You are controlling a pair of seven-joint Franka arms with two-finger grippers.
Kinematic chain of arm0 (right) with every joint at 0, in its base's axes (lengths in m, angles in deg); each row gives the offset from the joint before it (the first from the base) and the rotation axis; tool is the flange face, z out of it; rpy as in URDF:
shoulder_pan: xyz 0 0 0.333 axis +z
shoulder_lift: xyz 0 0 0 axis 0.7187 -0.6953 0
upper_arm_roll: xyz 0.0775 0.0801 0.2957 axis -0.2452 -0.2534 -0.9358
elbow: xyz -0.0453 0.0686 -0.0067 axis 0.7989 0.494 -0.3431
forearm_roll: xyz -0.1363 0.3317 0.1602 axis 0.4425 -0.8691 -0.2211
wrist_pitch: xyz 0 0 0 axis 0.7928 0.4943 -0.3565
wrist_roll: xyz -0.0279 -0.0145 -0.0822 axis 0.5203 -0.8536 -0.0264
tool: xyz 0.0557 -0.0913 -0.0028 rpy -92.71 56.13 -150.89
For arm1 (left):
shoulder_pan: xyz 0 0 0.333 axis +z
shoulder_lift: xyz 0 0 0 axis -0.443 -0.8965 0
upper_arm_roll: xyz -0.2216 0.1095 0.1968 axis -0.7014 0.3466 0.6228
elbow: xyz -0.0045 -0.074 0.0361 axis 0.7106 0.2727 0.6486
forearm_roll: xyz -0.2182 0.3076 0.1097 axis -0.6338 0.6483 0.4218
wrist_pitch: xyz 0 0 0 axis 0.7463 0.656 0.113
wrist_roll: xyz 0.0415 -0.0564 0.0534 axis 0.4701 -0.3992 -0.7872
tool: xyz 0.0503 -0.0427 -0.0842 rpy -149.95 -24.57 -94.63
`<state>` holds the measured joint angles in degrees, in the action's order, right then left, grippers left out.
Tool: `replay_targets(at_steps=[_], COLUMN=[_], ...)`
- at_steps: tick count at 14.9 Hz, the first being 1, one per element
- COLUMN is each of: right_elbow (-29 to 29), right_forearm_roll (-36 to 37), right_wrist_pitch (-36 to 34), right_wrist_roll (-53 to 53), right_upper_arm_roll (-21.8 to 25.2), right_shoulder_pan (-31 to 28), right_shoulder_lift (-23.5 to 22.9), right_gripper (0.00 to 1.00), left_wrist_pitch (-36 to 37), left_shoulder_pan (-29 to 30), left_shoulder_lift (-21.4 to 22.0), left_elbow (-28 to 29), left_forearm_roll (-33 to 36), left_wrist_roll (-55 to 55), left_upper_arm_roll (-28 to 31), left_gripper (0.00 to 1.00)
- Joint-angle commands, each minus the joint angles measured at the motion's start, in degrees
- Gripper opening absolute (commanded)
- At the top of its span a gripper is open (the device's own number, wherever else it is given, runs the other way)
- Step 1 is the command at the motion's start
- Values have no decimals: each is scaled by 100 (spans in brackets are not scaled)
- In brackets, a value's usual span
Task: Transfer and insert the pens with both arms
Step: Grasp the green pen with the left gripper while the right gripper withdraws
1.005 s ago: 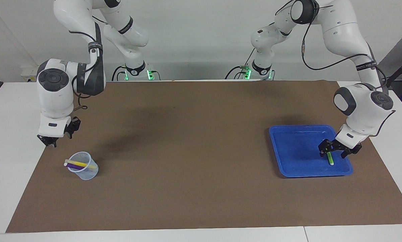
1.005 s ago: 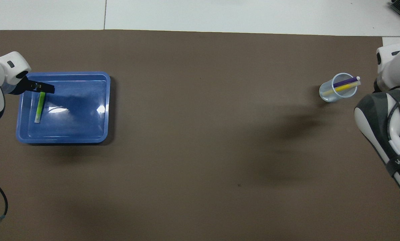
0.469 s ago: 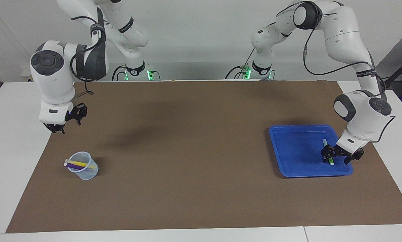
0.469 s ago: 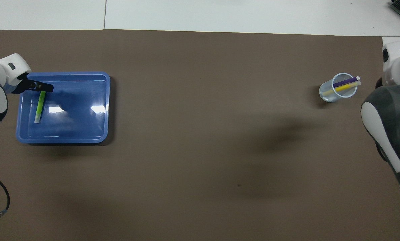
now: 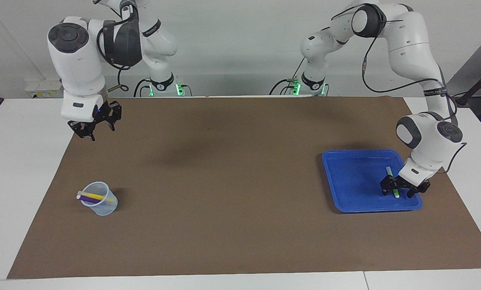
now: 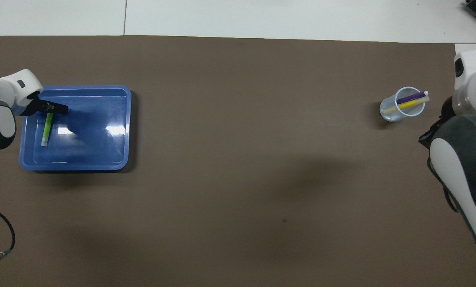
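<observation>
The green pen [image 5: 390, 174] [image 6: 46, 129] lies flat in the blue tray [image 5: 361, 152] [image 6: 78, 88]. My left gripper [image 5: 398, 191] [image 6: 49, 108] is low in the tray and open. Its jaws stand on either side of the pen's end farther from the robots, and nothing is gripped. The purple pen [image 5: 88, 199] [image 6: 411, 97] and the yellow pen [image 5: 100, 196] [image 6: 406, 105] lean inside a clear cup [image 5: 100, 205] [image 6: 393, 113] toward the right arm's end of the table. My right gripper [image 5: 94, 125] hangs high over the mat's edge, well away from the cup, holding nothing.
A brown mat [image 5: 224, 181] covers the table between the tray and the cup. A black cable [image 6: 4, 239] hangs from the left arm above the mat's edge, near the robots.
My left gripper has sunk lower into the tray around the green pen. The right arm has risen and drawn back from the cup toward the robots.
</observation>
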<state>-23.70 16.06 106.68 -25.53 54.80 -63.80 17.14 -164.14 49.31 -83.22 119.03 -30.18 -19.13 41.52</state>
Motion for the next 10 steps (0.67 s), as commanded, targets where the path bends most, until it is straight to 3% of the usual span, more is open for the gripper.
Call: replay_targets(at_steps=[1, 7, 8, 9, 10], right_elbow=[10, 72, 72, 72, 72], right_forearm_roll=[-369, -599, -634, -756, -818], right_wrist_pitch=[-232, -584, -593, -593, -645], right_wrist_roll=[69, 51, 42, 51, 51], right_upper_arm_roll=[-135, -117, -117, -108, -108], right_shoulder_pan=[-70, -79, -79, -79, -79], right_shoulder_lift=[323, 790, 877, 956, 1009], right_gripper=[73, 77, 92, 100, 100], left_wrist_pitch=[-51, 353, 380, 380, 398], left_shoulder_pan=[81, 37, 37, 37, 28], left_shoulder_lift=[37, 45, 45, 45, 54], left_elbow=[92, -118, -119, -119, -127], left_forearm_roll=[99, 107, 107, 107, 107], left_wrist_roll=[20, 20, 20, 20, 11], left_upper_arm_roll=[-56, -56, -56, -56, -47], left_gripper=[78, 47, 43, 38, 32])
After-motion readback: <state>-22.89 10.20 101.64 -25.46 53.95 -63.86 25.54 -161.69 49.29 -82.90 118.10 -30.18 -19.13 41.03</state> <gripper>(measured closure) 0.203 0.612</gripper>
